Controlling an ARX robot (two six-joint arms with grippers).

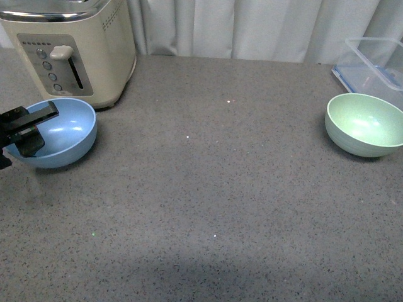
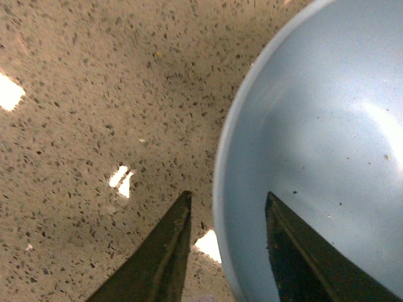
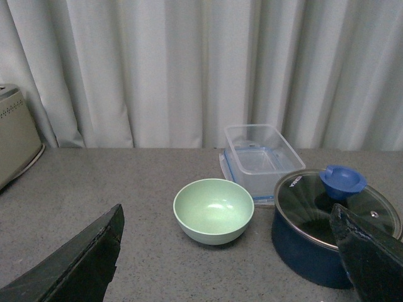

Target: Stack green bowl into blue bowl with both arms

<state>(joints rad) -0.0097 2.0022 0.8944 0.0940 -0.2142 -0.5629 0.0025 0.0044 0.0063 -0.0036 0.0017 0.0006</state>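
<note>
While L tool point(image 2: 228, 195) straddles blue bowl point(image 1: 69, 135) rim, jaws apart | R tool point(image 3: 227, 214) wide, facing green bowl point(image 1: 365, 123).

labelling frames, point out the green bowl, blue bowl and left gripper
green bowl point(image 1: 365, 124), front view, inside bottom
blue bowl point(image 1: 68, 131), front view, inside bottom
left gripper point(image 2: 228, 196), left wrist view, midway between its fingertips
</note>
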